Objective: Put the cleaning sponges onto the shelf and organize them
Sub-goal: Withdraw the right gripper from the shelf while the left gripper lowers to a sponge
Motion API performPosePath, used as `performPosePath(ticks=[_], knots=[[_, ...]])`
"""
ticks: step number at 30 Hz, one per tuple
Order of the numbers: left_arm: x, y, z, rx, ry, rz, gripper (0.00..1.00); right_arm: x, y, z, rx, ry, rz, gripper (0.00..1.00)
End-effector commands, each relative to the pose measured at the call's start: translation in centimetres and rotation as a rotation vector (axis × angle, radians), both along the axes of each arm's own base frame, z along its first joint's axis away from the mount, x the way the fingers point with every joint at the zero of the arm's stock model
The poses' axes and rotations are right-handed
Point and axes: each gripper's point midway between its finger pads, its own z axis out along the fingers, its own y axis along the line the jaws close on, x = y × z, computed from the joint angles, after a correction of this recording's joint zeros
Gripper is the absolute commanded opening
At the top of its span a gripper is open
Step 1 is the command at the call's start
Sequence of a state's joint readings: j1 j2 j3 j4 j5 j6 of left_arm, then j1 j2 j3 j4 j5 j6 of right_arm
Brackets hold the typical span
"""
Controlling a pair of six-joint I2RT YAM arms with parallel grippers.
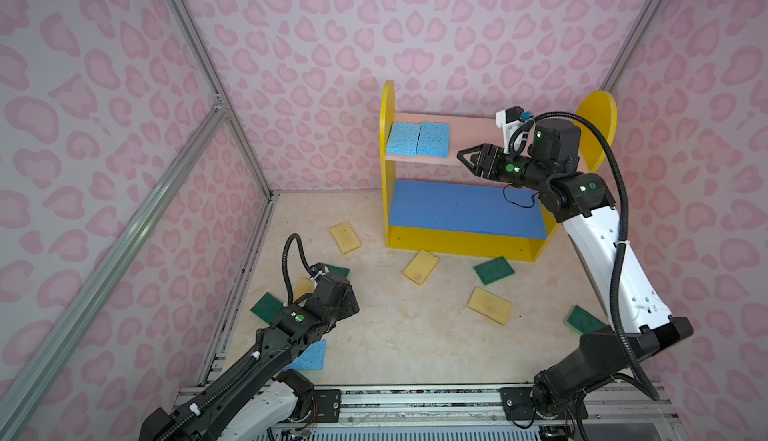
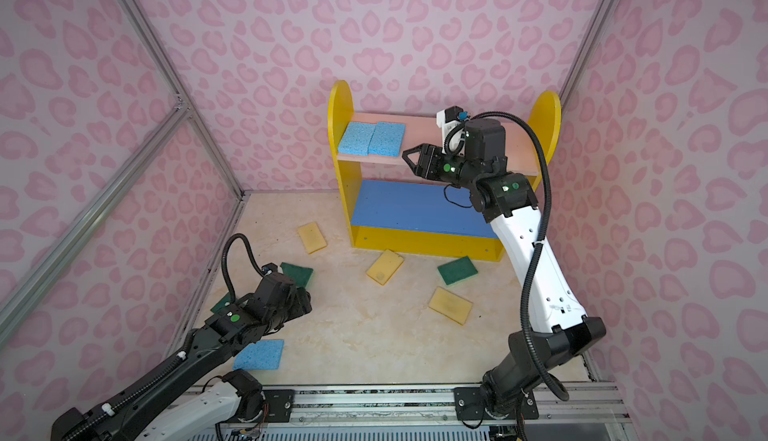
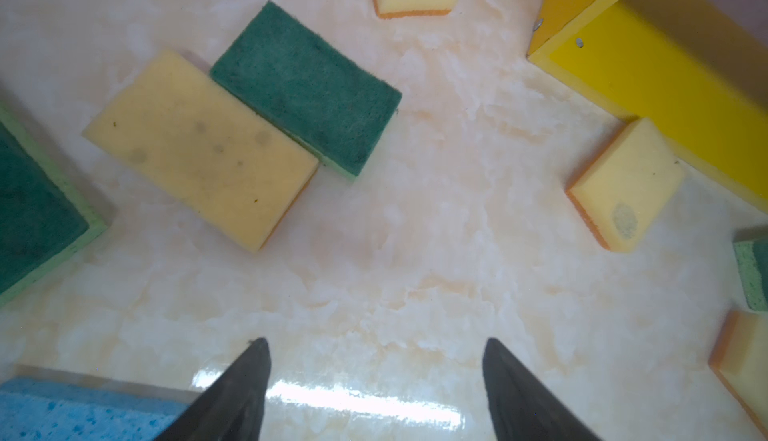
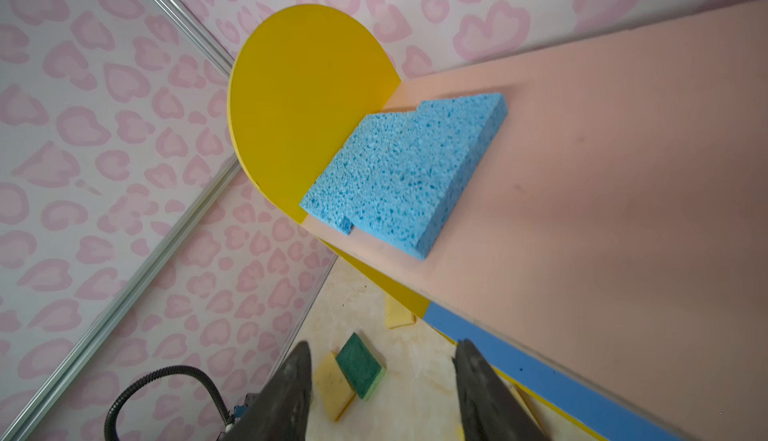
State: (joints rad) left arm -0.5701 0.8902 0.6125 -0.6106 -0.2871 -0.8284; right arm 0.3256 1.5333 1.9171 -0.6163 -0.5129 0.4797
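Nearest me, a porous blue sponge [image 2: 259, 353] is lying flat on the glossy, marbled cream floor [image 1: 395, 335], partly tucked under my left arm [image 1: 249, 368]. My left claw [image 3: 376, 360] is pointing down at that floor, its dark tapered fingers [image 3: 241, 393] spread wide and gripping nothing. The blue sponge is sitting just beside one finger.

Ahead of that claw and well clear of it, a smooth yellow sponge [image 3: 199, 148] and a fuzzy green scouring sponge [image 3: 307, 85] are lying edge to edge. Other yellow sponges [image 1: 420, 266] and green sponges [image 1: 493, 270] are lying scattered flat toward the shelf [image 1: 387, 177]. It is a painted wooden unit with round-topped yellow sides, a blue middle board [image 1: 457, 206] and a pink top board [image 1: 473, 131].

My right claw [image 1: 462, 159] is hovering at the front edge of the pink board, its fingers partly spread and empty. Two blue sponges [image 4: 399, 173] are resting on that board side by side, touching each other, against the yellow side panel. They are sitting near my right claw's tips but apart from them.
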Motion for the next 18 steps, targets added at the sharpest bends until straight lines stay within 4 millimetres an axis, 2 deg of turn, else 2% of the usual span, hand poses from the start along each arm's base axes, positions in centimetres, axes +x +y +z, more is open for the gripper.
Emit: performPosePath(ticks=[1, 5, 6, 10, 15, 18], knots=[[-1.5, 1.7, -1.5, 0.032, 0.061, 0.082, 0.77, -1.9, 0.4, -0.7, 0.009, -0.046, 0.016, 0.56], [-2.6, 2.7, -3.1, 0.044, 0.093, 0.126, 0.75, -4.6, 1.8, -5.2, 0.007, 0.011, 0.045, 0.54], [-2.9, 3.0, -3.5, 0.049, 0.099, 0.137, 0.74, -5.0, 2.2, -7.6, 0.001, 0.053, 0.053, 0.54], [-4.1, 4.0, -5.5, 0.065, 0.13, 0.176, 0.74, -7.0, 3.5, -12.5, 0.009, 0.107, 0.075, 0.53], [-5.1, 4.6, -7.5, 0.058, 0.154, 0.208, 0.74, -8.6, 4.3, -16.7, 0.003, 0.172, 0.111, 0.52], [-5.4, 4.7, -8.3, 0.06, 0.168, 0.219, 0.74, -9.1, 4.2, -18.3, 0.009, 0.192, 0.11, 0.51]])
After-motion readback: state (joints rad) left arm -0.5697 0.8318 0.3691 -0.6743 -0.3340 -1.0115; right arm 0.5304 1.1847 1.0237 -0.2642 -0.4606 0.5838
